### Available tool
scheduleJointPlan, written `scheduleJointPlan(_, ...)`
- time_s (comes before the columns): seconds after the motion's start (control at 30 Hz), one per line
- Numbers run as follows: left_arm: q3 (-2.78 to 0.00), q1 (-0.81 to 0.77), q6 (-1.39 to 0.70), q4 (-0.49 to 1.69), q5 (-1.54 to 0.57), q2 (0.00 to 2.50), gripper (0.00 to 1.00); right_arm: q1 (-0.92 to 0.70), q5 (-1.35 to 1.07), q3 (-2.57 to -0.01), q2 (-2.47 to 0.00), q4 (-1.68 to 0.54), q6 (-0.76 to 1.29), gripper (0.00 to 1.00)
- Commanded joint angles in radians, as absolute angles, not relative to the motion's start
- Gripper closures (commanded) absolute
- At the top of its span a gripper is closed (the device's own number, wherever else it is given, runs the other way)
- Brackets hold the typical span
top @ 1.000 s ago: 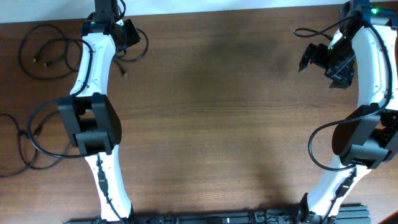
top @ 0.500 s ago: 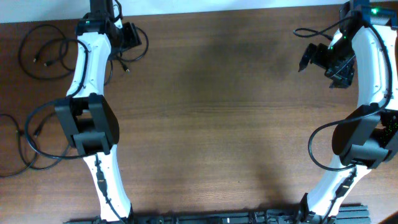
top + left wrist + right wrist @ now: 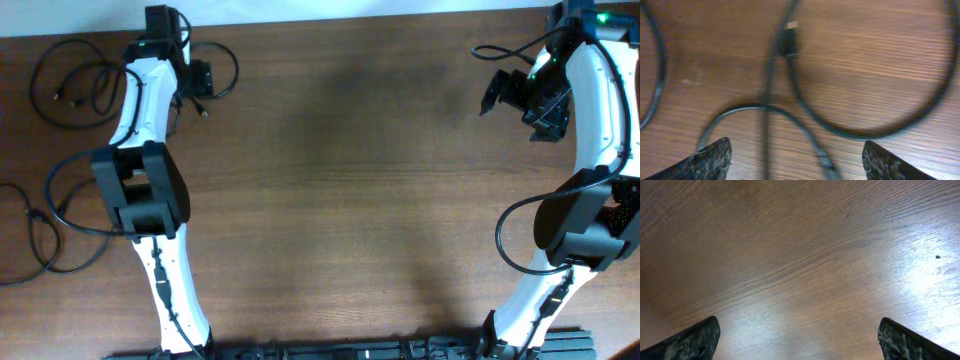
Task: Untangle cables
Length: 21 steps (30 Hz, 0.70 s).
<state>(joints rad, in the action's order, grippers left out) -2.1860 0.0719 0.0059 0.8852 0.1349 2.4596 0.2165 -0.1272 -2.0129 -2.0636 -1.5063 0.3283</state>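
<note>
Far-left corner: left fingers (image 3: pixel 710 161) spread, pinching nothing; cables (image 3: pixel 840 131) lie as loose loops on the worktop (image 3: pixel 350 180) beneath them, more along its left edge; right fingers (image 3: pixel 695 337) spread over bare wood. Advice: take one strand near its plug (image 3: pixel 788 44), clear of crossings; draw it out slowly.

Left gripper (image 3: pixel 799 160) and right gripper (image 3: pixel 799 336) both point downward, each with its jaws spread wide apart

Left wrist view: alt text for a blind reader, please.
Thin black cables lie in loose overlapping loops on a brown wooden table, one small plug end near top centre. The left gripper hovers above them, fingers spread wide, holding nothing.
</note>
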Motion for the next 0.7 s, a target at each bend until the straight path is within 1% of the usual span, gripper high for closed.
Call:
scheduleJointPlan(0.0,-2.2,0.116,0.024,0.896,0.149,2.502,0.27,0.216,-0.111,-2.029,-2.033,-1.506,0.323,0.02)
scheduleJointPlan(0.1,-2.199,0.128,0.024,0.899,0.049,2.51,0.31,0.216,-0.111,-2.029,-2.033,-1.506,0.323,0.01)
scheduleJointPlan(0.17,-2.199,0.13,0.023,0.894,-0.016,2.511,0.41,0.216,-0.111,-2.029,-2.033,-1.506,0.323,0.02)
scheduleJointPlan(0.27,-2.199,0.129,0.023,0.891,-0.016,2.514,0.47,0.216,-0.111,-2.029,-2.033,-1.506,0.323,0.02)
scheduleJointPlan(0.4,-2.197,0.13,0.023,0.896,-0.016,2.521,0.67,0.216,-0.111,-2.029,-2.033,-1.506,0.323,0.02)
scheduleJointPlan(0.47,-2.193,0.13,0.023,0.894,-0.016,2.521,0.74,0.216,-0.111,-2.029,-2.033,-1.506,0.323,0.02)
scheduleJointPlan(0.53,-2.193,0.129,0.023,0.894,-0.016,2.521,0.88,0.216,-0.111,-2.029,-2.033,-1.506,0.323,0.02)
scheduleJointPlan(0.57,-2.193,0.129,0.022,0.891,-0.016,2.521,0.93,0.216,-0.111,-2.029,-2.033,-1.506,0.323,0.02)
scheduleJointPlan(0.6,-2.193,0.13,0.009,0.886,-0.013,2.521,0.97,0.216,-0.111,-2.029,-2.033,-1.506,0.323,0.02)
scheduleJointPlan(0.67,-2.193,0.135,-0.048,0.87,-0.012,2.521,0.99,0.216,-0.111,-2.029,-2.033,-1.506,0.323,0.02)
